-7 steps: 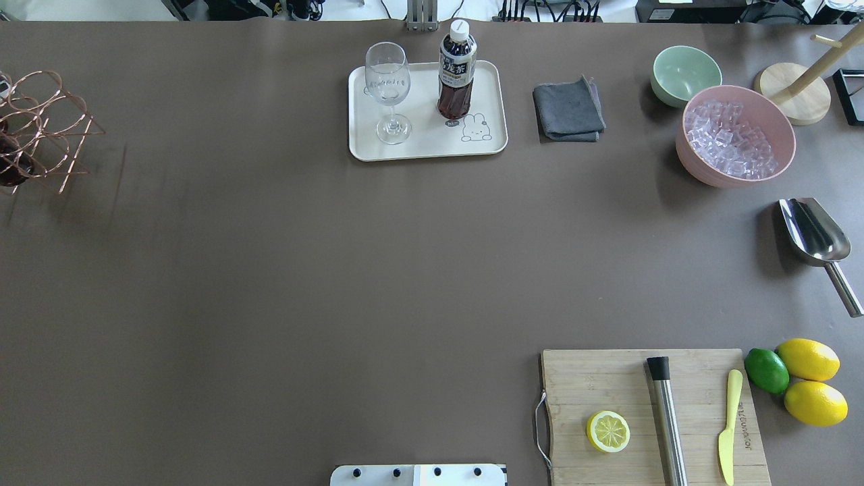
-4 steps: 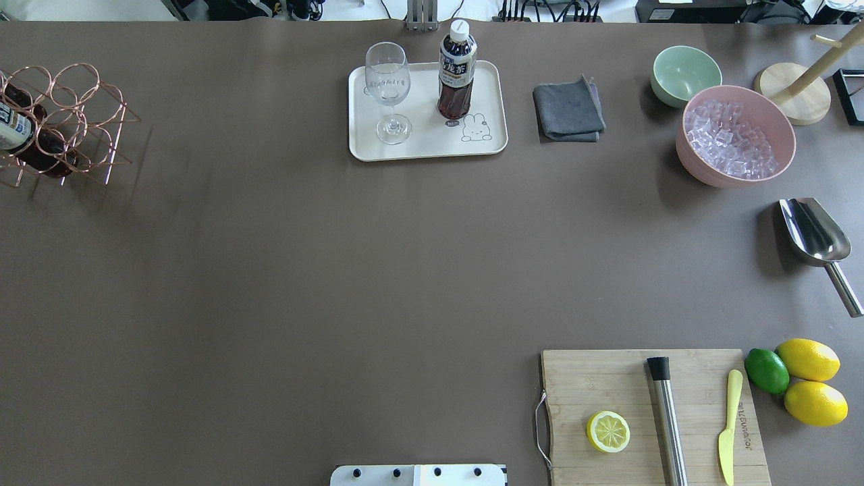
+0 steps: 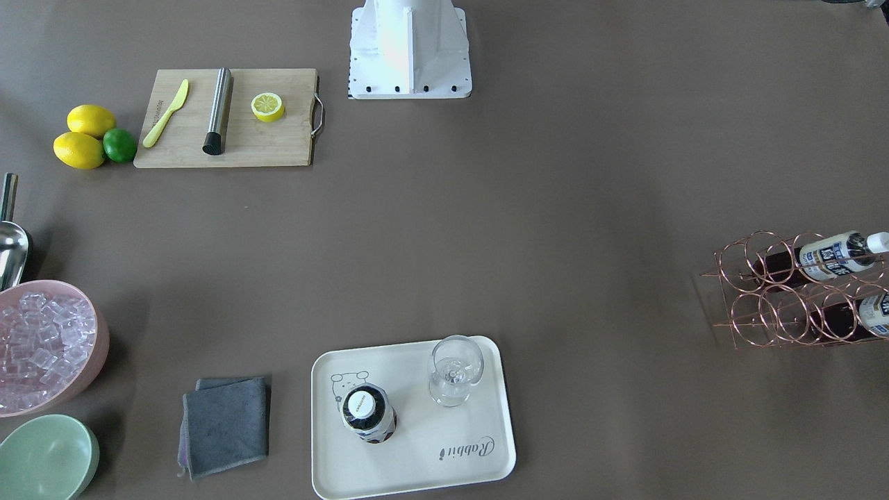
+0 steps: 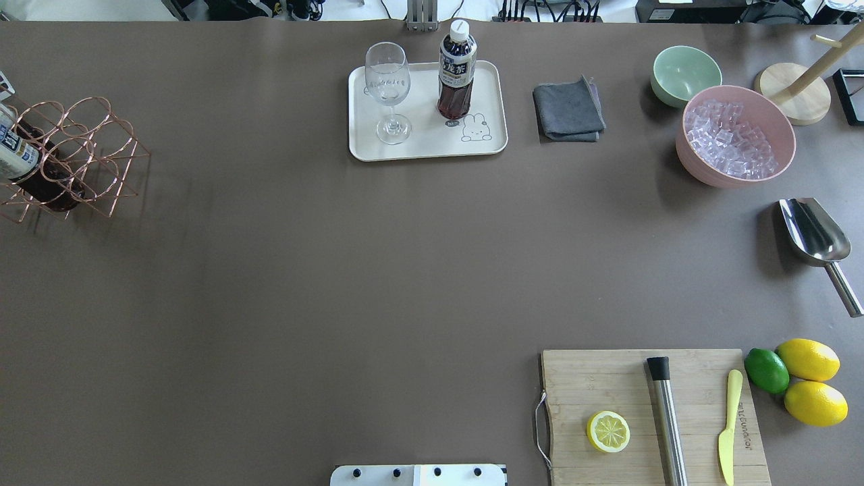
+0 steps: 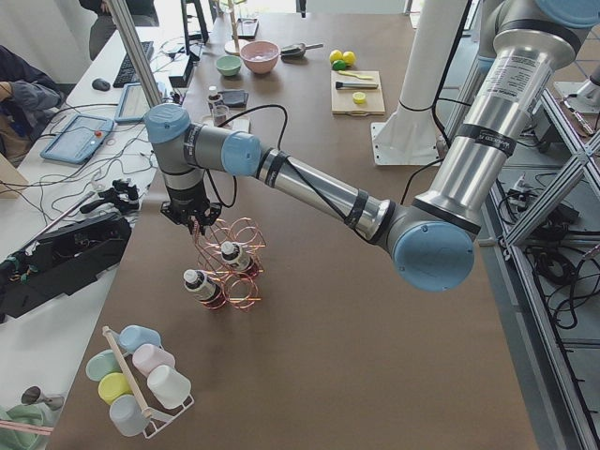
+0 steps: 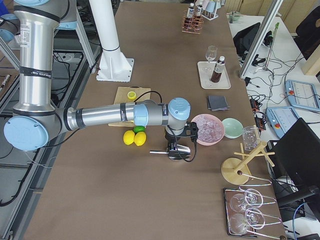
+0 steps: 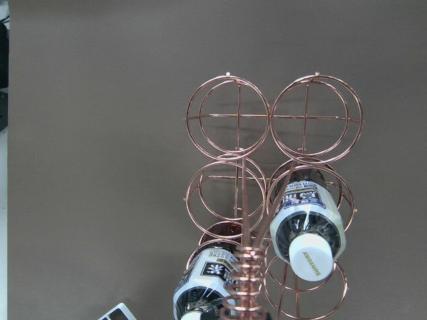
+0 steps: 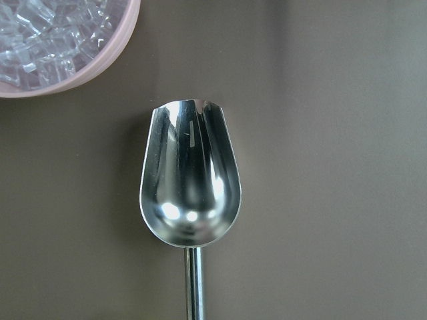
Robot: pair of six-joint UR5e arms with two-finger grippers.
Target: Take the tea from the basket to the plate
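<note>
The copper wire basket [image 4: 81,145] hangs from my left gripper at the table's far left, tilted, and also shows in the front view [image 3: 757,292] and left wrist view [image 7: 238,115]. Two tea bottles [image 3: 826,258] [image 3: 861,316] lie in its cells; the left wrist view shows their caps [image 7: 307,230] [image 7: 207,283]. A third tea bottle [image 4: 457,71] stands upright on the cream plate [image 4: 486,145] beside a stemmed glass [image 4: 387,88]. My left gripper [image 5: 197,223] is closed on the basket's handle. My right gripper [image 6: 172,147] hovers over a steel scoop [image 8: 190,180]; its state is unclear.
A pink bowl of ice [image 4: 736,135], a green bowl [image 4: 685,74] and a grey cloth [image 4: 568,109] lie right of the plate. A cutting board [image 4: 607,385] with a lemon half, muddler and knife is at the near right, with lemons and a lime beside it.
The basket with its two bottles has moved right and toward the robot, further into the overhead view. Everything else is unchanged.
</note>
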